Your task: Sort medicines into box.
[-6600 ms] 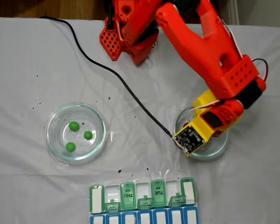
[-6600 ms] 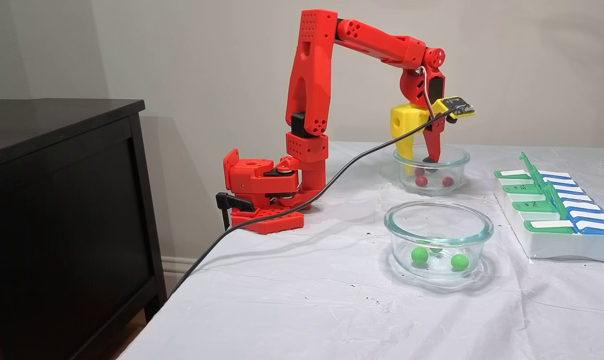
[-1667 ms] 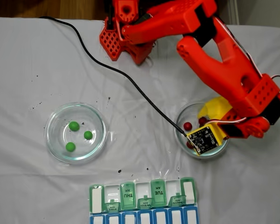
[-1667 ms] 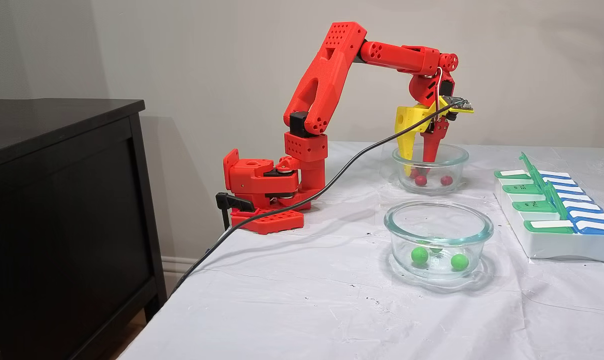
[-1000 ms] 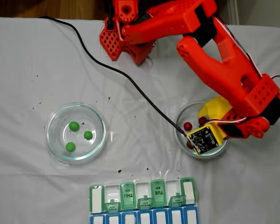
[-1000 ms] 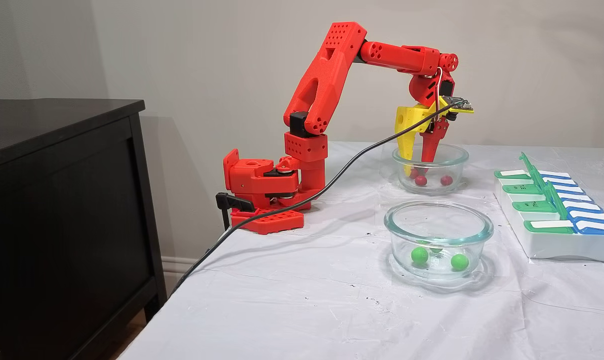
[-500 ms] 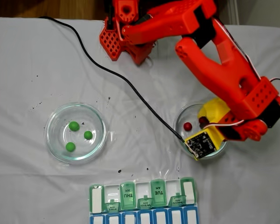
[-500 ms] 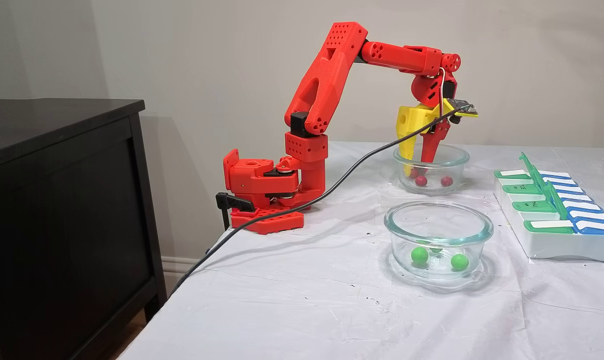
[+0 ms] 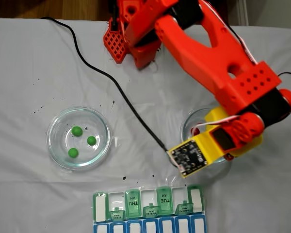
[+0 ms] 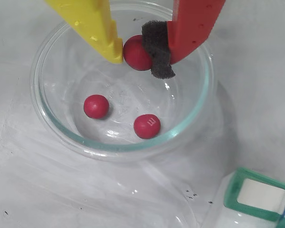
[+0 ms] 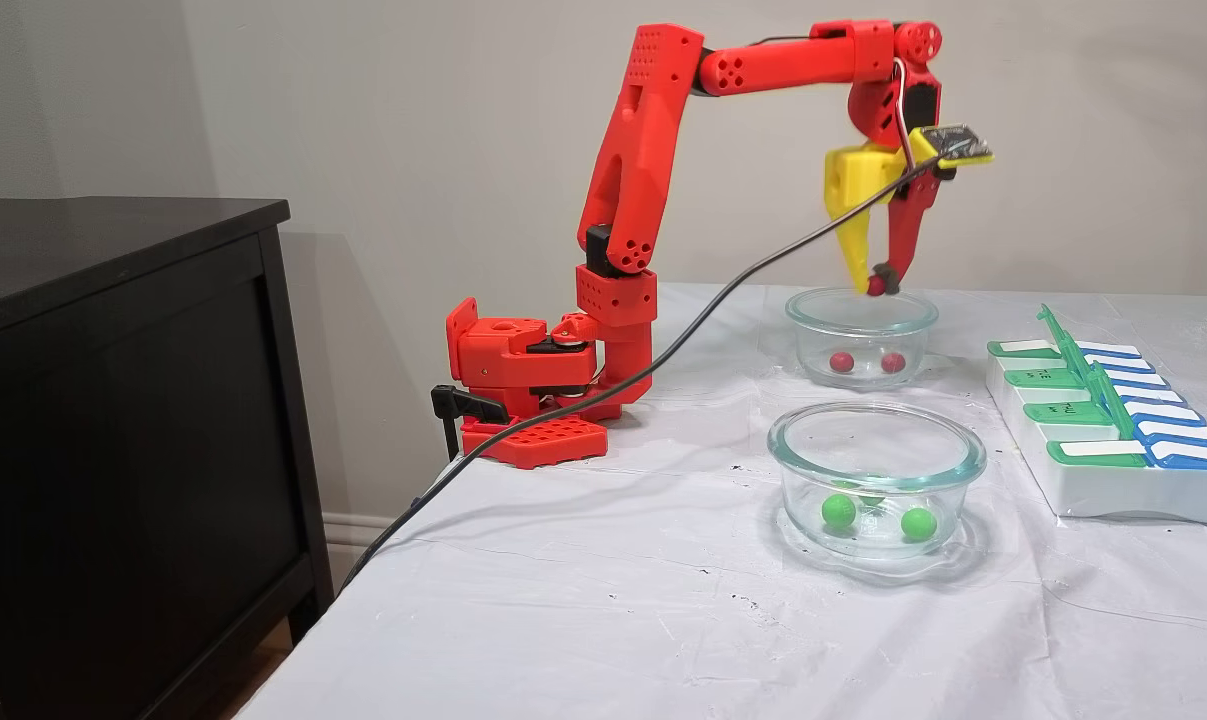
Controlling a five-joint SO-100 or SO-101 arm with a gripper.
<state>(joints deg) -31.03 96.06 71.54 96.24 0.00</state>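
My gripper (image 10: 138, 53) (image 11: 875, 281) is shut on a dark red pill (image 10: 136, 52) (image 11: 875, 286), held between the yellow finger (image 10: 97, 28) and the foam-padded red finger (image 10: 190, 28), just above the rim of a glass dish (image 10: 190, 121) (image 11: 861, 305). Two more red pills (image 10: 96, 106) (image 10: 147, 126) lie on that dish's bottom. Three green pills (image 9: 76, 131) (image 9: 91, 140) (image 9: 73, 152) lie in the other glass dish (image 9: 56, 150) (image 11: 875, 425). The box (image 9: 148, 208) (image 11: 1113, 490), with green day lids standing open and a blue row, sits at the table's edge.
A black cable (image 9: 111, 82) runs across the white cloth from the wrist camera. The arm's red base (image 11: 523, 380) stands at the back of the table. A dark cabinet (image 11: 113, 420) stands beside the table. Tiny black specks dot the cloth.
My gripper has closed on one red pill and risen out of the dish to just above its rim. Two red pills stay in the dish.
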